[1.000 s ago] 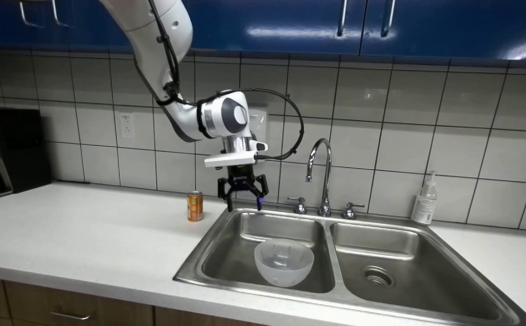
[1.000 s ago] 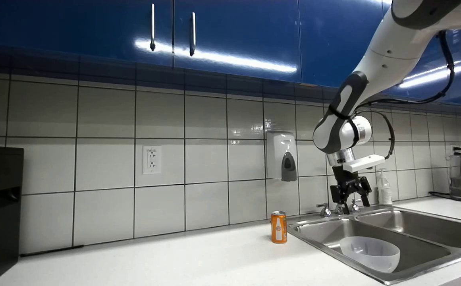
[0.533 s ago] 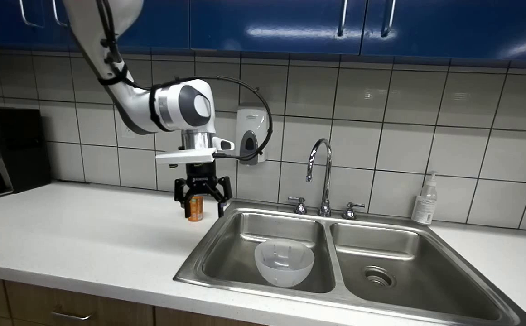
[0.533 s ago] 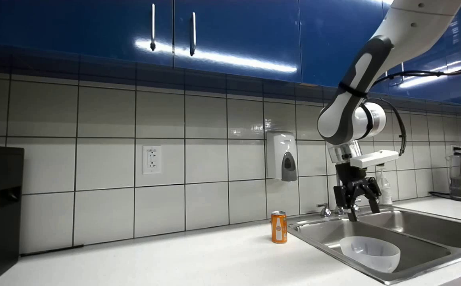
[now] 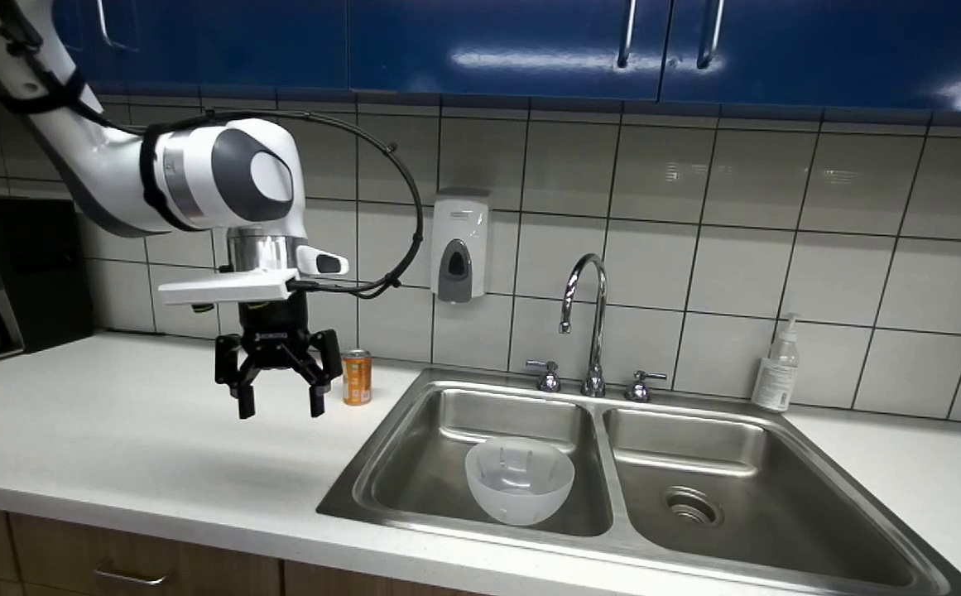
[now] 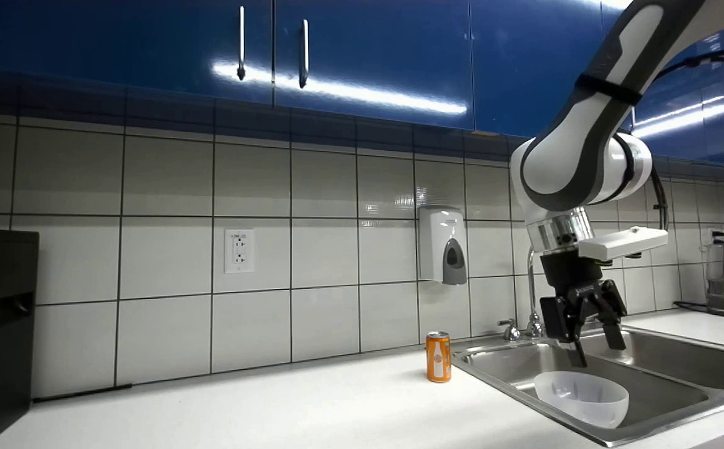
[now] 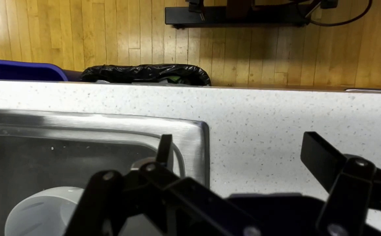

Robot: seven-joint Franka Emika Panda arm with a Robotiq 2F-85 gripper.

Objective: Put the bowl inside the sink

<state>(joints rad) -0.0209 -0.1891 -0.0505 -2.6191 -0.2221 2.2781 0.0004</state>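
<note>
Above the white desk [image 5: 141, 430], beside the sink [image 5: 349, 500], hangs the end effector [image 5: 281, 406], its jaws spread wide with only air between them. The bowl [image 5: 520, 482], cloudy and see-through, sits mouth up inside the sink, in the basin nearer the end effector, lower than its jaws and apart from them. Near the end effector, on the side toward the tiled wall [image 5: 654, 174], an orange can [image 5: 357, 378] stands upright on the desk; in an exterior view it shows just past one finger [image 5: 317, 401]. Farther off, a curved faucet [image 5: 598, 331] rises at the sink's back rim with a handle [image 5: 548, 381] on either side, and beyond it a pump bottle [image 5: 776, 377] stands by the sink's far corner. Higher than the jaws, a soap dispenser [image 5: 459, 248] is fixed to the wall, below blue cabinets [image 5: 505, 41]. On the side away from the sink, well apart from the end effector, stands a black coffee maker [image 5: 29, 273], with a broad run of desk between. The wrist view sets one finger across the sink's rim near its rounded corner and the other over speckled desk. Past both fingertips, the desk's front edge runs straight across, with a narrow strip of desk between it and the sink's rim; floorboards [image 7: 95, 32], a black-bagged bin [image 7: 144, 73] and a blue container [image 7: 19, 70] show beyond that edge.
</note>
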